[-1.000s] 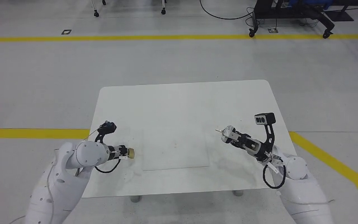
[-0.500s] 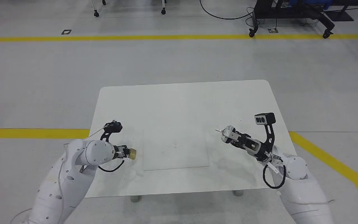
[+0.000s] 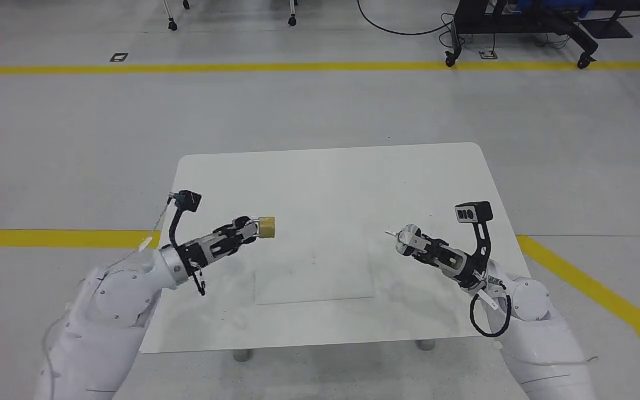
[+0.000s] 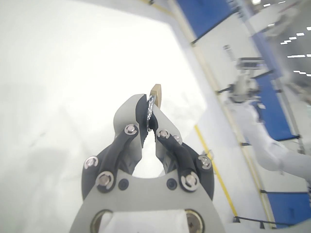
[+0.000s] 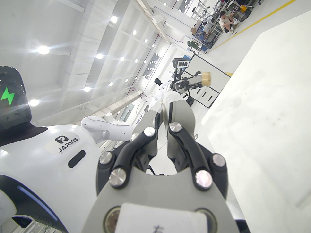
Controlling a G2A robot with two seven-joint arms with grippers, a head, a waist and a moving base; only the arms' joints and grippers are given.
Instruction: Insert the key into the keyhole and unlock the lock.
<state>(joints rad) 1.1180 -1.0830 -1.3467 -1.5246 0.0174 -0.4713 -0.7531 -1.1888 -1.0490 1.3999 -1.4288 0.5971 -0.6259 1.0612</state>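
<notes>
Over table, lock points twd key.

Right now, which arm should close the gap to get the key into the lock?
Left, probably. The right gripper holds the key pointing across the table toward the lock. The left gripper holds the lock up by its shackle, body sticking out toward the key.

Bare table lies between left hand with lock and right hand with key, well apart.
</notes>
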